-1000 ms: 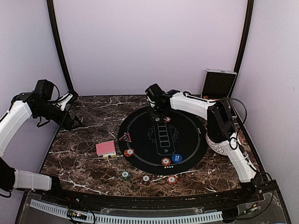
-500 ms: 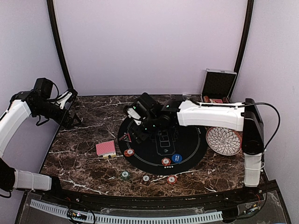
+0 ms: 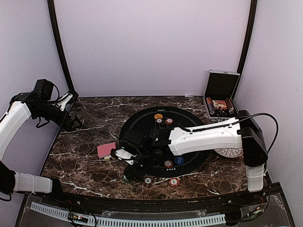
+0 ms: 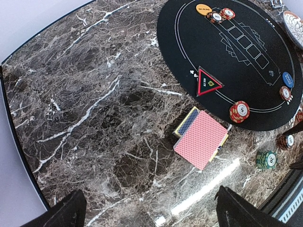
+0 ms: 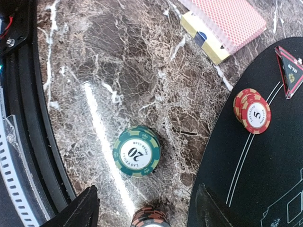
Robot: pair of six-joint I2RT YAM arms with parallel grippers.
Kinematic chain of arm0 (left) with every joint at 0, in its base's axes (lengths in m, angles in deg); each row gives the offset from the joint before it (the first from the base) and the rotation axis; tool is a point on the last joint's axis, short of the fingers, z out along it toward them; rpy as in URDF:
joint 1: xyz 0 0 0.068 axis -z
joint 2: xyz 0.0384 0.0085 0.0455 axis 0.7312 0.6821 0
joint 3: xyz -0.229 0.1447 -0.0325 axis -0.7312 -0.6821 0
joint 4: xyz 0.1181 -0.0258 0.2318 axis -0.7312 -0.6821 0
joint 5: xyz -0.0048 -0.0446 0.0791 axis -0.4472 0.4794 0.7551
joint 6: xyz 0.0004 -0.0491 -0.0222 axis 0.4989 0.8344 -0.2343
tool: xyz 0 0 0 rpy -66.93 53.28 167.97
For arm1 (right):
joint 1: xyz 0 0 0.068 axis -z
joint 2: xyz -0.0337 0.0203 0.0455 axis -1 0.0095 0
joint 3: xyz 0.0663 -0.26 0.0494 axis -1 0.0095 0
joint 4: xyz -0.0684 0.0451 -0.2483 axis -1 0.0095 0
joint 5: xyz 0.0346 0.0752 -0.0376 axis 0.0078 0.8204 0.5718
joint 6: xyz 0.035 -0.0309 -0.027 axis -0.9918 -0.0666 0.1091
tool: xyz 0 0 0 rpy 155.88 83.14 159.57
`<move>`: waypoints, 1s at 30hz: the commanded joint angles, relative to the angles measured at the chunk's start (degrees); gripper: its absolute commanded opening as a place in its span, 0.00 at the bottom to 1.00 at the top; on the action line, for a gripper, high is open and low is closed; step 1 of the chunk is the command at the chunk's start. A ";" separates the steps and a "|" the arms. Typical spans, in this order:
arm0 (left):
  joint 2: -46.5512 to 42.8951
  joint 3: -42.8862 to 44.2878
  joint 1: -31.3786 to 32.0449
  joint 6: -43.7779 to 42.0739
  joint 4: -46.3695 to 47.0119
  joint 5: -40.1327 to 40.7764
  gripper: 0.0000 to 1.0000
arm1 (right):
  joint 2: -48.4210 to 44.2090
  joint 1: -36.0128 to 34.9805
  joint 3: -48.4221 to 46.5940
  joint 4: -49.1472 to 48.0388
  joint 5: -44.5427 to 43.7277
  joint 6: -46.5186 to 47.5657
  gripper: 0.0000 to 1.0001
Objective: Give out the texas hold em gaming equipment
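My right gripper point(image 3: 129, 171) is open and empty, low over the marble at the mat's front left. A green 20 chip point(image 5: 137, 151) lies just ahead of its fingertips, and a black-and-orange chip point(image 5: 150, 218) sits between them at the frame's bottom. A red 5 chip stack point(image 5: 252, 112) sits on the black mat point(image 5: 265, 179). The red-backed card deck point(image 3: 106, 150) lies left of the mat, also seen in the left wrist view point(image 4: 201, 138). My left gripper point(image 3: 73, 124) is open and empty, high over the left of the table. An orange button point(image 3: 158, 116) and a blue button point(image 3: 178, 160) lie on the mat.
An open silver-edged case point(image 3: 220, 90) with chips stands at the back right. A white patterned plate point(image 3: 231, 152) lies right of the mat, partly under my right arm. A red triangle marker point(image 4: 208, 84) lies on the mat. Red chips point(image 3: 174, 181) lie near the front edge.
My right arm has swung from the mat's far side across to its front left and come down over the green chip. The left arm has not moved.
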 commanded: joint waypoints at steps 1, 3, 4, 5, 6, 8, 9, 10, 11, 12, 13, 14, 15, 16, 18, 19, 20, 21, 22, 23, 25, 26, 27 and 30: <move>-1.48 1.11 0.07 0.05 -2.07 -0.44 0.99 | 2.19 -0.23 -3.23 0.66 0.95 0.86 0.69; -1.59 1.23 0.08 0.00 -2.21 -0.37 0.99 | 1.49 -0.28 -2.23 0.86 0.95 1.01 0.68; -1.66 1.26 0.08 0.00 -2.20 -0.41 0.99 | 1.01 -0.22 -1.35 1.01 0.29 1.02 0.68; -1.68 1.21 0.08 -0.01 -2.22 -0.46 0.99 | 0.55 -0.23 -0.23 1.18 -0.72 0.94 0.68; -1.73 1.07 0.08 -0.01 -2.26 -0.50 0.99 | -0.17 -0.30 0.92 1.25 -1.35 0.81 0.68; -1.82 0.82 0.08 -0.02 -2.26 -0.53 0.99 | -1.41 -0.24 3.46 1.43 -2.08 0.40 0.68; -1.84 0.73 0.08 -0.01 -2.17 -0.58 0.99 | -2.10 -0.31 4.69 1.37 -2.17 0.15 0.68; -1.86 0.67 0.08 -0.01 -2.14 -0.60 0.99 | -2.80 -0.30 5.98 1.19 -2.14 -0.04 0.69; -1.86 0.61 0.08 -0.05 -2.10 -0.64 0.99 | -3.45 -0.25 7.05 1.01 -1.95 -0.32 0.69; -1.82 0.68 0.08 -0.02 -2.06 -0.72 0.99 | -3.95 -0.25 8.12 0.96 -1.74 -0.50 0.69; -1.80 0.71 0.06 -0.01 -2.06 -0.78 0.99 | -4.31 -0.29 8.91 0.99 -1.54 -0.70 0.69; -1.67 0.79 0.07 0.04 -2.08 -0.83 0.99 | -4.62 -0.27 9.61 1.05 -1.52 -0.84 0.69; -1.68 0.85 0.08 0.02 -2.04 -0.87 0.99 | -4.86 -0.29 10.24 1.05 -1.52 -0.96 0.69; -1.69 0.90 0.08 0.00 -2.03 -0.92 0.99 | -5.03 -0.29 10.67 1.08 -1.54 -1.00 0.69; -1.69 0.91 0.08 -0.01 -2.03 -0.88 0.99 | -5.15 -0.31 11.04 1.03 -1.46 -1.09 0.69; -1.73 0.84 0.04 -0.01 -2.02 -0.93 0.99 | -5.15 -0.31 11.06 1.04 -1.44 -1.12 0.68; -1.70 0.83 0.06 0.06 -2.02 -0.90 0.99 | -5.15 -0.23 11.06 1.05 -1.42 -1.13 0.68; -1.69 0.76 0.07 0.03 -2.02 -0.89 0.99 | -5.07 -0.31 11.06 1.01 -1.41 -1.11 0.67; -1.73 0.75 0.08 0.11 -2.02 -0.95 0.99 | -4.92 -0.32 11.18 0.99 -1.44 -1.14 0.66; -1.76 0.74 0.08 0.14 -2.00 -0.92 0.99 | -4.77 -0.32 11.29 1.00 -1.52 -1.11 0.66; -1.85 0.71 0.08 0.12 -2.02 -0.88 0.99 | -4.51 -0.23 11.53 0.92 -1.65 -1.09 0.64; -1.90 0.72 0.08 0.05 -2.02 -0.82 0.99 | -4.41 -0.26 11.65 0.85 -1.61 -1.13 0.63; -1.94 0.69 0.08 0.02 -2.07 -0.76 0.99 | -4.37 -0.27 11.67 0.79 -1.53 -1.15 0.62; -1.95 0.72 0.08 -0.01 -1.98 -0.76 0.99 | -4.28 -0.26 11.91 0.54 -1.32 -1.11 0.59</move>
